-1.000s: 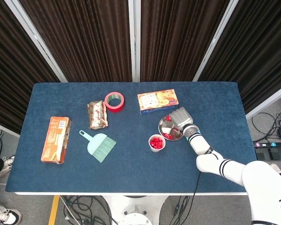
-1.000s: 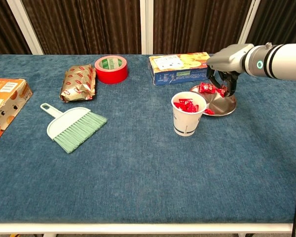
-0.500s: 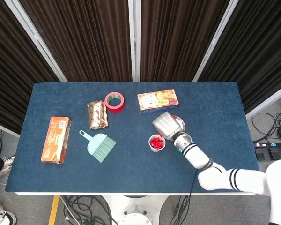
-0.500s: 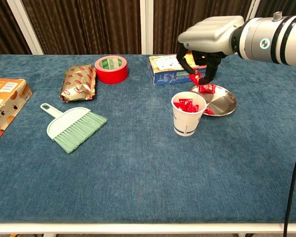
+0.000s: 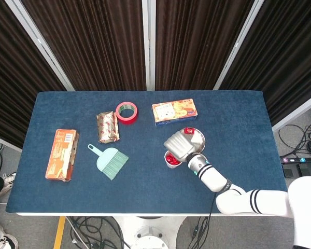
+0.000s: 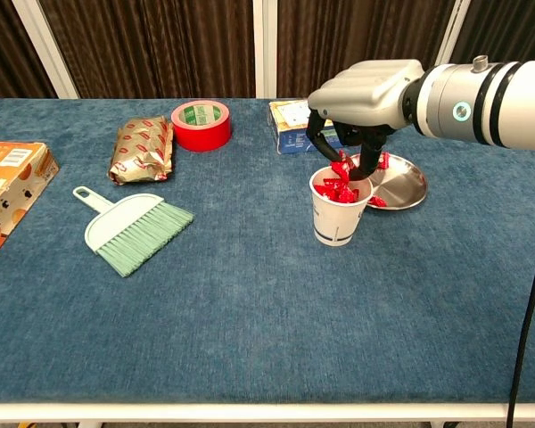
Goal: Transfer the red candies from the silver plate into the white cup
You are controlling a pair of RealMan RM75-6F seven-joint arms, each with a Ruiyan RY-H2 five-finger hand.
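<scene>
Red candies [image 6: 341,190] fill the white cup [image 6: 340,214]; more lie on the silver plate [image 6: 405,185] just behind. Right hand [image 6: 355,134], above the cup, pinches one. Light, slippery wrappers likely need fingertip grips.

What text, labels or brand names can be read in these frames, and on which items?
No text is legible in either view.
Orange box: white label panel, print too small to read.
Snack packet: red logos, blurred.
Red tape roll: green inner label with marks, unreadable.
Biscuit box: printed top, too blurred.
White cup: small dark mark near its base, unreadable.
</scene>
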